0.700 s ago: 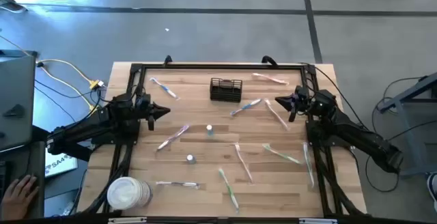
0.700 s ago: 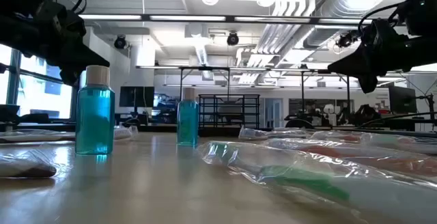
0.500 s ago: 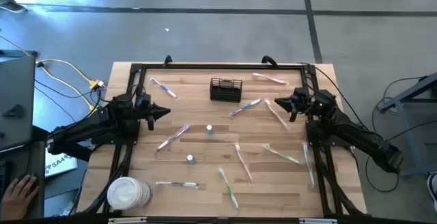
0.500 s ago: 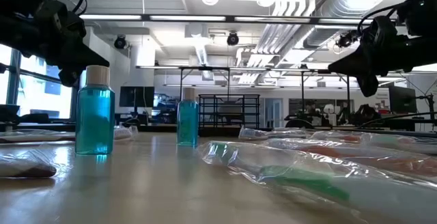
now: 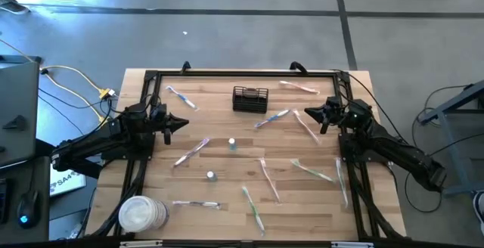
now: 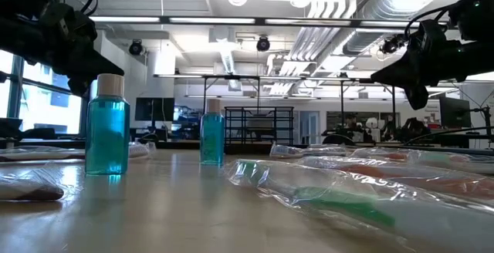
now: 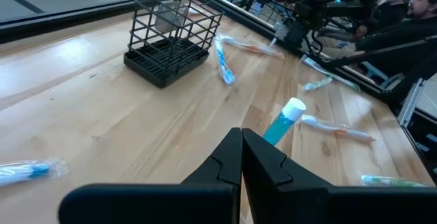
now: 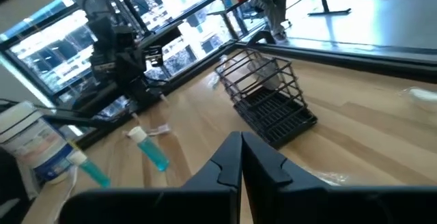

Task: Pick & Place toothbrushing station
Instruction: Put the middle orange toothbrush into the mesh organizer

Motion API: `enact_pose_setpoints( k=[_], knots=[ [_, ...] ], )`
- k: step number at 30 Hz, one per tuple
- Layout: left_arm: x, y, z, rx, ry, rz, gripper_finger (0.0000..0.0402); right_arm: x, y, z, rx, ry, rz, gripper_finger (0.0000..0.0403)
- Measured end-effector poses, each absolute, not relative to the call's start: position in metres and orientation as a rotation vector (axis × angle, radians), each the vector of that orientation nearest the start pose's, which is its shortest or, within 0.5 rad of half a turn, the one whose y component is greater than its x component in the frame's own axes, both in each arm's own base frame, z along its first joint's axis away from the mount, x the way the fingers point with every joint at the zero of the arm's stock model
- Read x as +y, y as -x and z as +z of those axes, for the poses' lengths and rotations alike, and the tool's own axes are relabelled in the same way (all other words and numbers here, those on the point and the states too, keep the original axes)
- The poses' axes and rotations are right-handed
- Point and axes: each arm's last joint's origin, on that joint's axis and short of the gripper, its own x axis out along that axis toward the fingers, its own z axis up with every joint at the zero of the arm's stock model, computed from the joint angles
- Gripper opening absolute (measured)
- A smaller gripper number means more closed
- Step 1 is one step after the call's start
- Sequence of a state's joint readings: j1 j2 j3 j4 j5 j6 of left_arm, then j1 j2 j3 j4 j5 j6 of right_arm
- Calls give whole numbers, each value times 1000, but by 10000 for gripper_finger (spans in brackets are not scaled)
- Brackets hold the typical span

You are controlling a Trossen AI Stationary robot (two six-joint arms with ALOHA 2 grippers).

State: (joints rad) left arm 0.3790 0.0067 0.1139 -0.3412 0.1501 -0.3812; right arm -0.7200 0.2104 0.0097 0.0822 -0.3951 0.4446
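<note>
Gone from near-left corner: a person's hand. Grippers (image 5: pixel 184 122) (image 5: pixel 308 113) pressed together, empty. Basket (image 5: pixel 250 99) far-centre: likely light, stiff; best pinched by top rim wire.

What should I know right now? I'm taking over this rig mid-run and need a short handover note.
Left gripper: shut, empty, above the table's left side.
Right gripper: shut, empty, above the right side.
Wire basket: upright at the far middle of the table, nothing seen in it.
Wrapped toothbrushes and two blue bottles lie scattered.
Done: nothing. Left: everything.
</note>
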Motion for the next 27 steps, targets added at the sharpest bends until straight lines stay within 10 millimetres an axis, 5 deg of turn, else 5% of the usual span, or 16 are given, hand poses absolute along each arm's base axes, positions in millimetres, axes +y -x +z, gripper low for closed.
enact_pose_setpoints(
  k=[10, 16, 27],
  knots=[
    [28, -82, 169, 180, 437, 270, 2, -58, -90, 171, -62, -581, -132, 2],
    [28, -82, 169, 179, 437, 273, 2, -57, -89, 198, -87, -560, -119, 2],
    [28, -82, 169, 178, 436, 274, 2, -60, -83, 236, 375, -627, -450, 2]
  ],
)
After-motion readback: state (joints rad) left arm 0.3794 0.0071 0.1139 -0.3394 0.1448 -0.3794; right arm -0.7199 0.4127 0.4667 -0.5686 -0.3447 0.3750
